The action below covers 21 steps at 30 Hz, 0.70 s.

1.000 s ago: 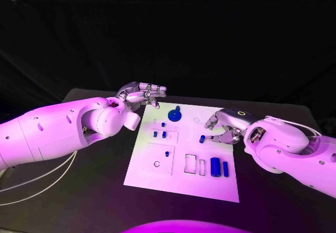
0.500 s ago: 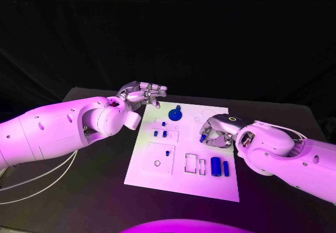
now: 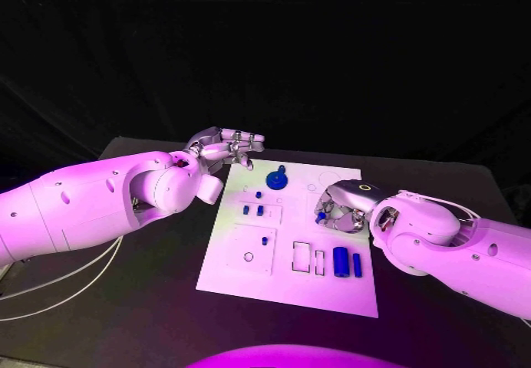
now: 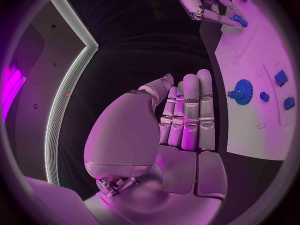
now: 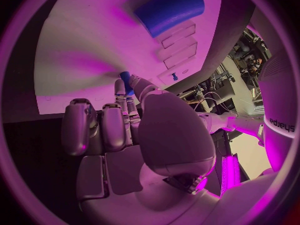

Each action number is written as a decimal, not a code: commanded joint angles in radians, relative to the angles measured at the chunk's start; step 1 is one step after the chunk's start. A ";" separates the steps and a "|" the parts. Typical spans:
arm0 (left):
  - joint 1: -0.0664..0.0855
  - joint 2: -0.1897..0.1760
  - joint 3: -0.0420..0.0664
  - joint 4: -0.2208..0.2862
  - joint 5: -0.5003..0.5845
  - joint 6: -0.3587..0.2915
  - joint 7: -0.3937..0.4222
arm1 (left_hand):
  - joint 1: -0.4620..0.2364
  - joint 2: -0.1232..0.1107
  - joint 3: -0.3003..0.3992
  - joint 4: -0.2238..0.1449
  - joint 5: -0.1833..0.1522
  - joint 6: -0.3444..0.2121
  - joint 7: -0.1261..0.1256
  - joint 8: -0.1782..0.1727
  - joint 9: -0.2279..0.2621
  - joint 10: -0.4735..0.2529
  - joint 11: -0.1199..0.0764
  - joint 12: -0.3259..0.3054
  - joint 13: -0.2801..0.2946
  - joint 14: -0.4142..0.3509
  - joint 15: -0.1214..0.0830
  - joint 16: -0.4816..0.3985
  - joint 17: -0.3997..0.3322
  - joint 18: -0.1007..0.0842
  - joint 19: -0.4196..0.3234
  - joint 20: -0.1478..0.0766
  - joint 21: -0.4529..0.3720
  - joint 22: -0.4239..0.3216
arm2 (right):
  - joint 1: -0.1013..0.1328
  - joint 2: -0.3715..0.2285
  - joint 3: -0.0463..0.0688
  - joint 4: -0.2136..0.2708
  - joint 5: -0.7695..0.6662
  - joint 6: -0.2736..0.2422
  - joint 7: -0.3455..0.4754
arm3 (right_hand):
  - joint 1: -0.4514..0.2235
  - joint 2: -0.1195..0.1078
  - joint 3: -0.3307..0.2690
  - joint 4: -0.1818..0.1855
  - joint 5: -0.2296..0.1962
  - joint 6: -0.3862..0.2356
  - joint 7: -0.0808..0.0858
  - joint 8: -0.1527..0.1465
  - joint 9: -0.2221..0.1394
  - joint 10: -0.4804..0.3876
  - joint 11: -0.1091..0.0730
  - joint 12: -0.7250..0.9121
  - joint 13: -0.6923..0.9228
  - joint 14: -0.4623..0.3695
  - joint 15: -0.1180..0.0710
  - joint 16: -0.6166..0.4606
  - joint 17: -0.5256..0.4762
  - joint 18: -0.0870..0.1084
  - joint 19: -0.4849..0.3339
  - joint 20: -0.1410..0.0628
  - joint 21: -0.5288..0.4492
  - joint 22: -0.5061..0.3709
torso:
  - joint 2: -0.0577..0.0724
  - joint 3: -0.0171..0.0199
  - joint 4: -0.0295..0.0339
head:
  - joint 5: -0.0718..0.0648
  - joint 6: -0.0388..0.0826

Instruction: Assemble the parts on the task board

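Now the right hand (image 3: 341, 207) has slid in over the task board (image 3: 285, 284) with a small blue part (image 3: 320, 218).

From the head camera, that hand sat nearer the board's right edge a second ago; the left hand (image 3: 225, 147) has not moved and waits past the board's far left corner. By the left wrist camera, its fingers (image 4: 189, 110) lie straight and together, holding nothing, near the blue gear (image 4: 242, 91). By the right wrist camera, the thumb and a finger seem to pinch the blue part (image 5: 125, 80) just above the board (image 5: 81, 60).
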 commanded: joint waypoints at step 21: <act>0.001 0.009 0.000 -0.008 -0.001 0.018 0.002 | -0.001 0.009 -0.007 -0.002 -0.001 -0.006 -0.003 -0.003 -0.002 -0.006 0.000 0.002 0.001 -0.007 0.004 -0.005 -0.002 0.013 0.007 0.003 -0.006 -0.002 | 0.029 -0.060 0.014 0.157 0.038 -0.119 0.006 | 0.004 0.013 0.027 -0.014 0.002 0.035 -0.008 0.020 0.021 0.035 -0.009 0.000 0.007 0.039 -0.017 0.013 0.009 -0.014 0.017 -0.007 0.033 0.175 | -0.002 -0.0007 -0.0009 | 0.008 0.001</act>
